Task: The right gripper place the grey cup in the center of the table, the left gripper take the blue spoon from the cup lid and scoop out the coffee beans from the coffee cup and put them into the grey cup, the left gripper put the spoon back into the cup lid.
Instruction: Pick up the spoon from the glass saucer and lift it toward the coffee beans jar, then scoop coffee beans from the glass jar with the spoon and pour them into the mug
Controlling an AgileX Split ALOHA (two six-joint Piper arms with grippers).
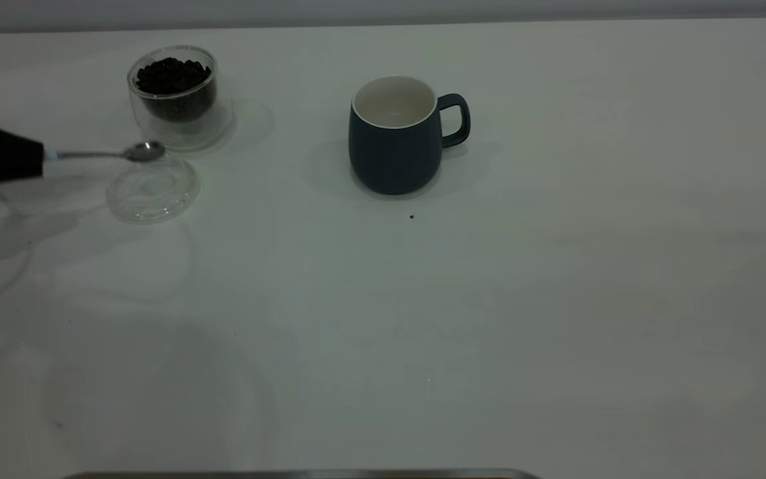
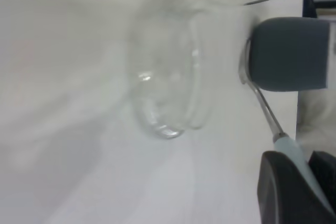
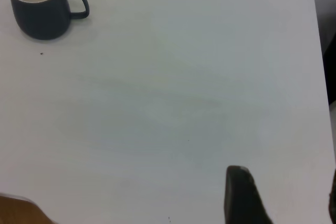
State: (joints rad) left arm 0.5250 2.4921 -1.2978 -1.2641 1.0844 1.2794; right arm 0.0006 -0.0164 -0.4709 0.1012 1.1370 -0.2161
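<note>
While the left claw (image 1: 40,161) pinches the spoon (image 1: 114,154) by its handle, the bowl hangs just above the lid's (image 1: 152,189) far rim, beside the glass of beans (image 1: 172,75). Mug (image 1: 396,136) stands upright mid-bench (image 1: 556,299). Right claw (image 3: 283,198) spread, well apart from it.

On the white bench (image 1: 556,299) stand one dark blue-grey ceramic mug (image 1: 396,143), one clear glass cup (image 1: 173,93) of many dark beans (image 1: 171,74) and one clear round lid (image 1: 152,189); one blue-handled steel spoon (image 1: 124,154) is held above it.
</note>
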